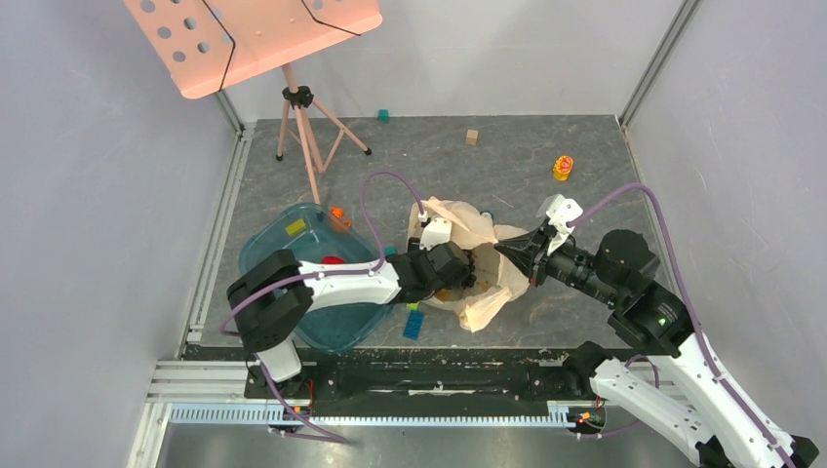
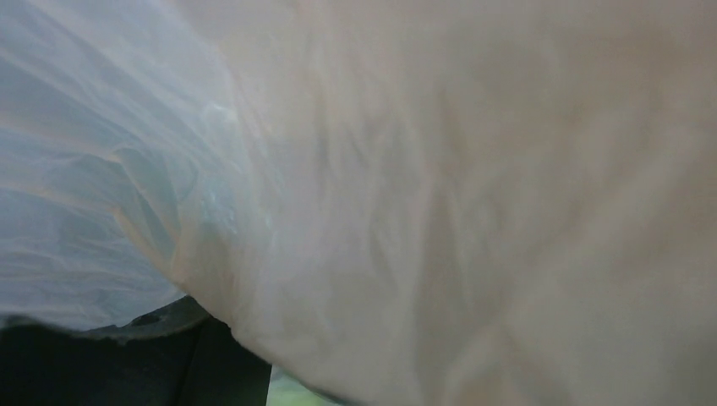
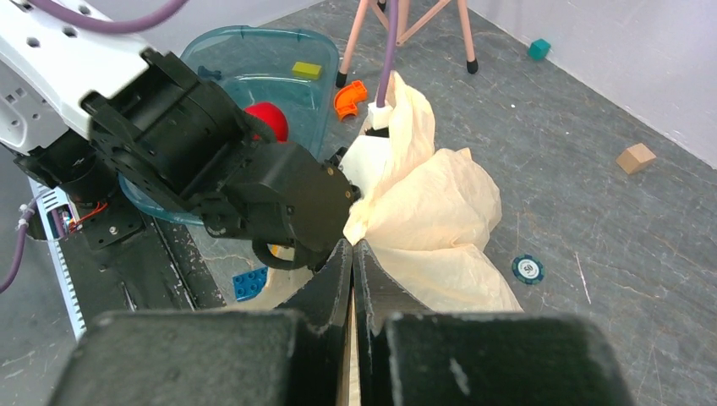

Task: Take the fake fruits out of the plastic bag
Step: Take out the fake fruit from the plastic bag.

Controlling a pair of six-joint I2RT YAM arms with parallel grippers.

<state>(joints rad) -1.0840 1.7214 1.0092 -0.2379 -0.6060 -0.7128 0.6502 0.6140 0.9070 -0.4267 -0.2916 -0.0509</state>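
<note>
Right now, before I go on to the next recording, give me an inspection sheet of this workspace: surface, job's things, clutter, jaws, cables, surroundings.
Surface: grey mottled table.
Job's things: plastic bag crumpled mid-table; one red fake fruit lies in the teal tray; other fruits partly visible in the bag.
Clutter: blue block, wooden cube, teal cube, yellow-orange toy, poker chip, all on the table.
Jaws: left gripper is inside the bag, jaws hidden; right gripper has jaws shut on the bag's edge.
Cables: a purple cable loops from each arm.
Surroundings: pink music stand at far left; plain grey walls.
</note>
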